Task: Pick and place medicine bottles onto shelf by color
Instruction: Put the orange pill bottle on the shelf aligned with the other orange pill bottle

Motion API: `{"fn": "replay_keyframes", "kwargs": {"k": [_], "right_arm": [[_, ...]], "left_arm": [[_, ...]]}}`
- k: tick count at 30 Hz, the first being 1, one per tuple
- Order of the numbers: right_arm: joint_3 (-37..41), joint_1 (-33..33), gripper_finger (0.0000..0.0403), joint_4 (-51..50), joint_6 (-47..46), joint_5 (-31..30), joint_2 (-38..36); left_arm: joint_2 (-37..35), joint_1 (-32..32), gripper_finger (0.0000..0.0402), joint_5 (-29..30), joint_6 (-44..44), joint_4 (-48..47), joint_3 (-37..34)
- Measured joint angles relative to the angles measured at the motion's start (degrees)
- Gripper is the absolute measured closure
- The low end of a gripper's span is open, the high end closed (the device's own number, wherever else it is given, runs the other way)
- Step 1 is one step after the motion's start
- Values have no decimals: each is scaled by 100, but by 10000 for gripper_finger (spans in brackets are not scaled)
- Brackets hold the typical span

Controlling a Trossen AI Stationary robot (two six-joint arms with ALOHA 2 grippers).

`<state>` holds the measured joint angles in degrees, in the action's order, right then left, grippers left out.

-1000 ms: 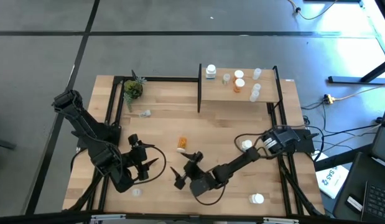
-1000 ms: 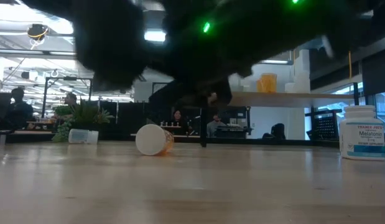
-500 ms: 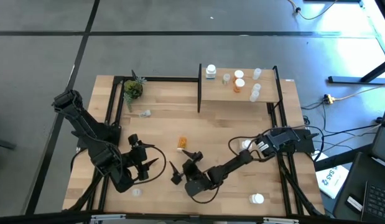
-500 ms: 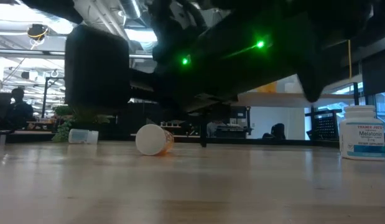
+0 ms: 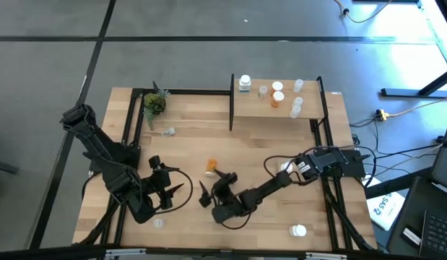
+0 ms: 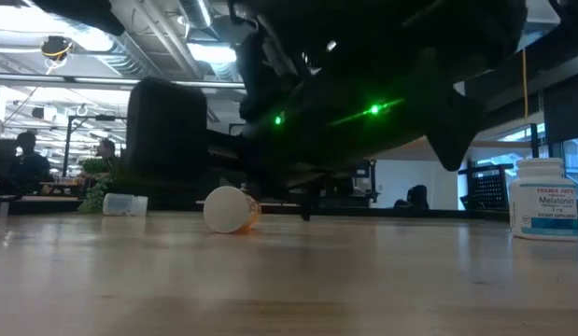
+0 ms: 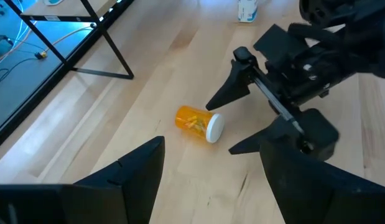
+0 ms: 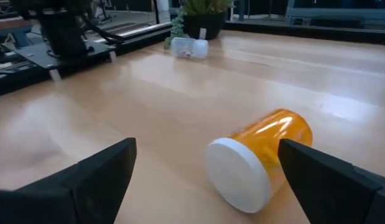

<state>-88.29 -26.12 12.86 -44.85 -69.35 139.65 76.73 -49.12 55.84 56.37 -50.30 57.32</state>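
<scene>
Right gripper [image 5: 211, 188] (jaws spread wide, empty) sits just short of the orange bottle [image 5: 211, 167]

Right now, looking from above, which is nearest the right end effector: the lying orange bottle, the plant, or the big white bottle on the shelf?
1. Orange bottle, just beyond the right end effector.
2. Plant, far-left corner.
3. White bottle, on the shelf's left end.
</scene>
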Motion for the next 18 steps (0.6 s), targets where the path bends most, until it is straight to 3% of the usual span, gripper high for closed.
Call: {"fn": "replay_keyframes", "kwargs": {"k": [18], "right_arm": [[0,259,10,-852,-931,242,0]], "left_arm": [[0,-1,143,0,-1,0,0]]}}
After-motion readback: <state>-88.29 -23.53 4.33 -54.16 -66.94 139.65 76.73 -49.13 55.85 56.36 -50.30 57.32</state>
